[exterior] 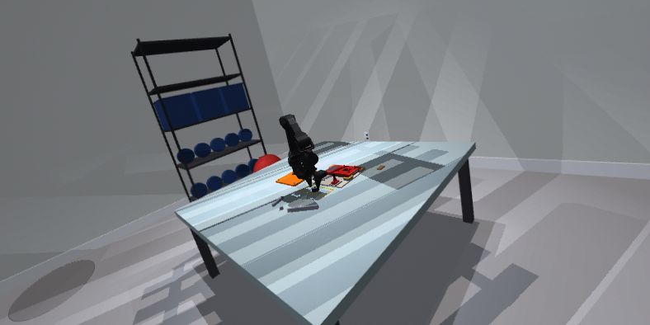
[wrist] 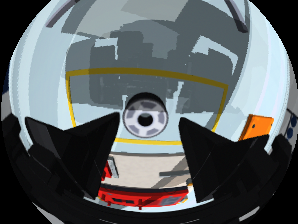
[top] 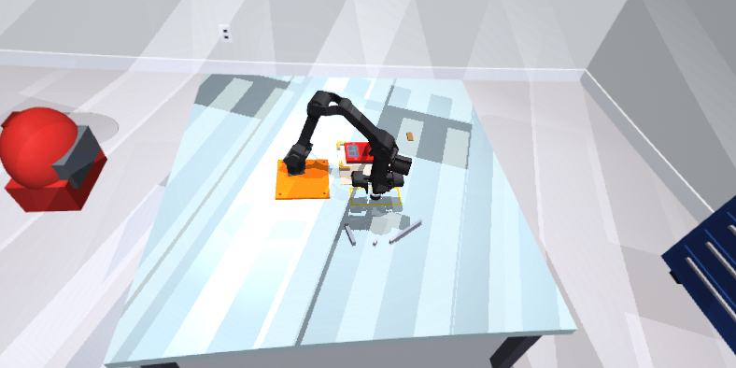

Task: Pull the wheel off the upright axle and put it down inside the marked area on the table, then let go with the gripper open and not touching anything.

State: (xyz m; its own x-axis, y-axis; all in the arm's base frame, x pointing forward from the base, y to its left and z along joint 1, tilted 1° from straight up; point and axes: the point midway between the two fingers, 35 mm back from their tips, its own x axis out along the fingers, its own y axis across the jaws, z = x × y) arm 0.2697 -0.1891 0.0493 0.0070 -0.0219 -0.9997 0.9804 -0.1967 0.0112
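The grey-and-black wheel (top: 375, 196) (exterior: 315, 190) (wrist: 145, 131) is off the axle, low at the table within the yellow outline of the marked area (top: 365, 205) (wrist: 145, 73), close to the side facing the pale board. Whether it rests fully on the table is hard to tell. My gripper (top: 375, 191) (wrist: 150, 119) is open, pointing down, with one fingertip on each side of the wheel and a visible gap on both sides in the wrist view. The red upright axle (exterior: 335, 180) stands bare on the pale board; the arm hides it in the top view.
The pale board (top: 349, 177) (wrist: 135, 171) lies beside the marked area, with a red tray (top: 355, 153) (exterior: 344, 170) behind. The orange plate (top: 304, 189) (wrist: 257, 127) is under the arm's base. Two grey bars (top: 349, 234) (top: 405, 231) lie past the area. A brown block (top: 409, 135) lies farther back.
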